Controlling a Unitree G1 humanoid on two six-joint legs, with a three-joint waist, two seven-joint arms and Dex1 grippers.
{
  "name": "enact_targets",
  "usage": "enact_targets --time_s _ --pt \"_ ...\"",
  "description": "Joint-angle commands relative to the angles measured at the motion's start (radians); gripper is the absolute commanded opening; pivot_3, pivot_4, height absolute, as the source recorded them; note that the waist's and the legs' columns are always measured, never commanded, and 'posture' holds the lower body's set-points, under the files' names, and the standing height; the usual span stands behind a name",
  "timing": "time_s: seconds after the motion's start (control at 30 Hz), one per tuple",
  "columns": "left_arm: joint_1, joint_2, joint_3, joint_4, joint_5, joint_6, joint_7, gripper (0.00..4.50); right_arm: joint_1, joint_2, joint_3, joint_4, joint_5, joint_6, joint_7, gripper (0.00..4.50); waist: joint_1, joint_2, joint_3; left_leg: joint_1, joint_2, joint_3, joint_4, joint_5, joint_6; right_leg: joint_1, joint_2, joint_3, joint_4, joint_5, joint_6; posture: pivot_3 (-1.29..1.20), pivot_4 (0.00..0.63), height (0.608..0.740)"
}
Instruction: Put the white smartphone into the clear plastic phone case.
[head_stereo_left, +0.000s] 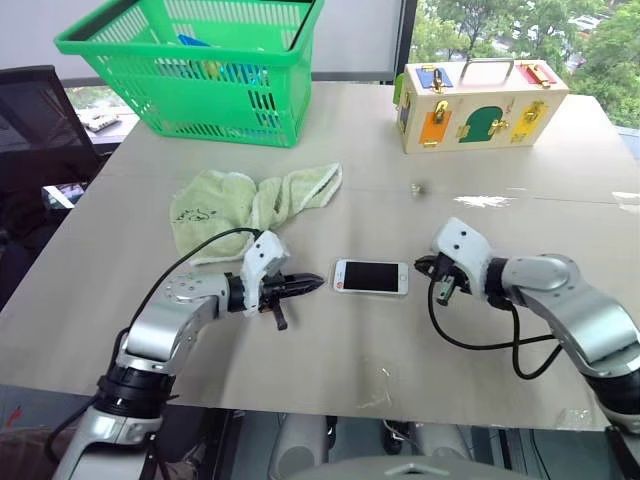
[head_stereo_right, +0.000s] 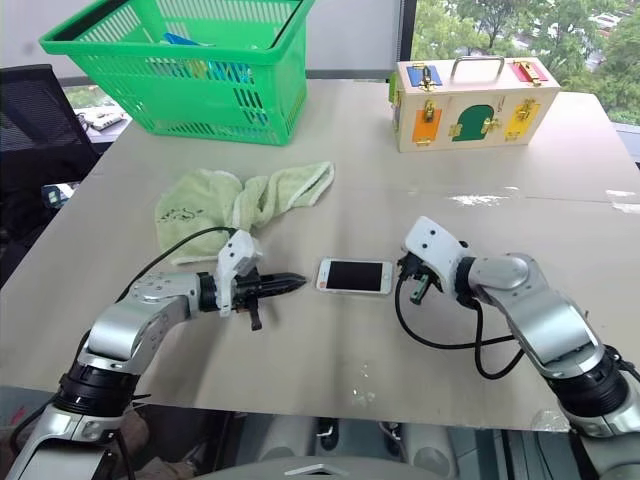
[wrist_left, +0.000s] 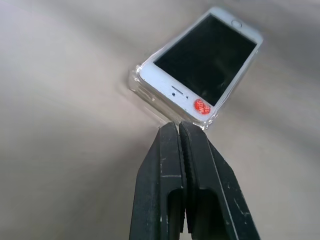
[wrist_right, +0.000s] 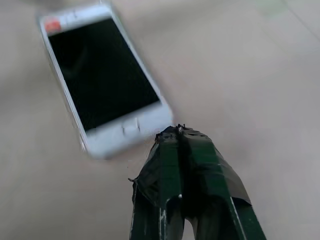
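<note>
The white smartphone (head_stereo_left: 371, 277) lies flat, screen up, in the middle of the table, with a red sticker at its left end. In the left wrist view the clear plastic phone case (wrist_left: 138, 86) shows as a transparent rim around that end of the smartphone (wrist_left: 205, 60), which sits inside it. My left gripper (head_stereo_left: 315, 283) is shut and empty, its tip just short of the phone's left end. My right gripper (head_stereo_left: 424, 266) is also shut and empty, close to the phone's right end, where the home button (wrist_right: 131, 126) is.
A green towel (head_stereo_left: 250, 200) lies crumpled behind my left gripper. A green basket (head_stereo_left: 200, 60) stands at the back left and a wooden latch box (head_stereo_left: 480, 105) at the back right. A black chair (head_stereo_left: 30, 130) is beside the table's left edge.
</note>
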Motion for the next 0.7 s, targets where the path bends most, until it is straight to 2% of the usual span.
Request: enact_targets --time_s 0.03,0.33,0.7 --pt "-0.030 -0.006 -0.014 0.015 0.022 -0.015 -0.007 0.05 0.004 -0.005 0.017 -0.041 -0.010 0.014 -0.020 0.00 0.001 0.000 0.000 0.000 0.000 0.000 0.000 0.000 0.000 0.000 0.000 0.000 0.000 0.000 0.000 0.00 0.150 0.740" --pt "-0.081 -0.027 -0.055 0.091 0.074 -0.041 -0.031 0.05 -0.036 0.015 0.187 0.012 -0.052 -0.005 -0.014 0.00 0.004 0.000 0.000 -0.001 -0.001 0.000 0.001 0.000 0.000 0.000 -0.001 0.000 0.000 0.000 0.000 0.00 0.150 0.740" --pt "-0.109 -0.074 -0.080 0.136 0.108 -0.083 -0.064 0.05 -0.070 0.100 0.212 0.077 -0.072 -0.091 0.005 0.00 0.002 0.000 0.000 0.003 0.000 -0.006 0.004 -0.002 -0.004 0.005 -0.003 -0.002 0.000 -0.002 -0.003 0.00 0.150 0.740"
